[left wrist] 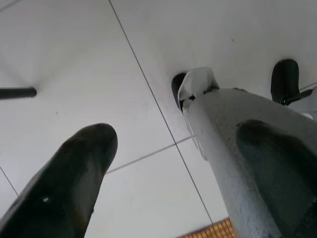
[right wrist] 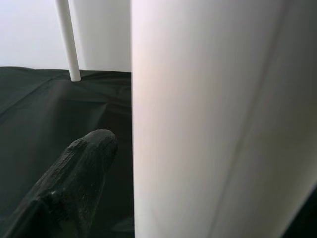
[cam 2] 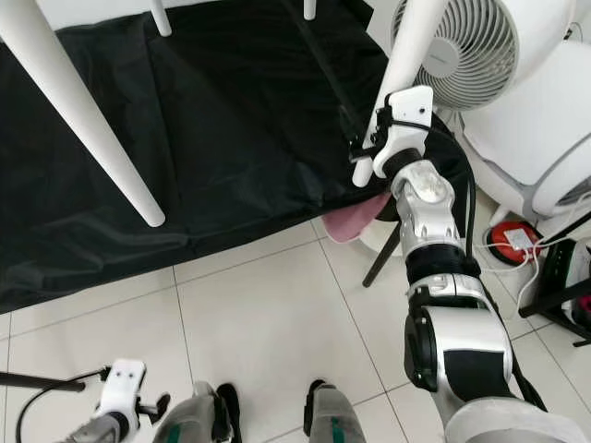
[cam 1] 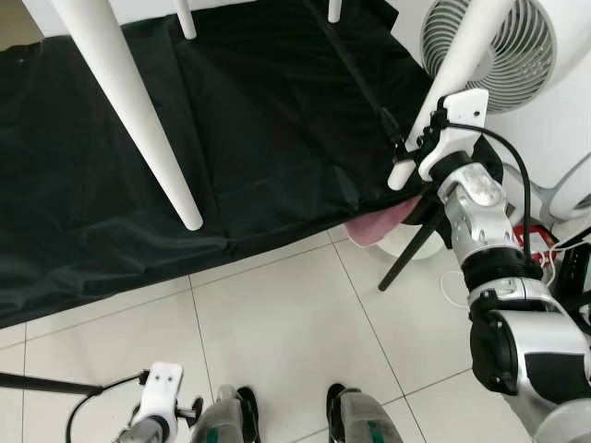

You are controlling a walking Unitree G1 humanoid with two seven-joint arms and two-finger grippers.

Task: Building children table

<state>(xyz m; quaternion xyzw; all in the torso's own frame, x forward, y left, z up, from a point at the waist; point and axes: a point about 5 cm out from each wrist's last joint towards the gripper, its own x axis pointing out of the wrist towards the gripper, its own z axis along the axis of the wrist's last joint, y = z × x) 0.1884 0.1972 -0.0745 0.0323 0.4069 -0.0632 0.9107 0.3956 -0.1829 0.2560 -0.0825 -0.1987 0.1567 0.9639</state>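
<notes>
A white children's table stands over a black cloth [cam 1: 259, 138]; its tapered legs come down from above. The left front leg [cam 1: 138, 101] ends on the cloth. My right gripper [cam 1: 413, 148] is at the lower end of the right front leg [cam 1: 462, 55], close to the cloth's edge. In the right wrist view that leg [right wrist: 208, 119] lies between the open fingers, with a thin gap beside the black finger [right wrist: 74, 183]. A back leg [right wrist: 67, 39] stands further off. My left gripper [left wrist: 148, 178] hangs low over the floor tiles, open and holding nothing.
A white fan [cam 1: 517, 46] stands just right of the gripped corner, with a pink object [cam 1: 383, 226] and a black stand leg [cam 1: 411, 249] below it. Cables and a red item [cam 2: 512, 240] lie at right. A black rod [cam 1: 37, 383] lies at left. My feet [cam 1: 247, 406] stand on tiles.
</notes>
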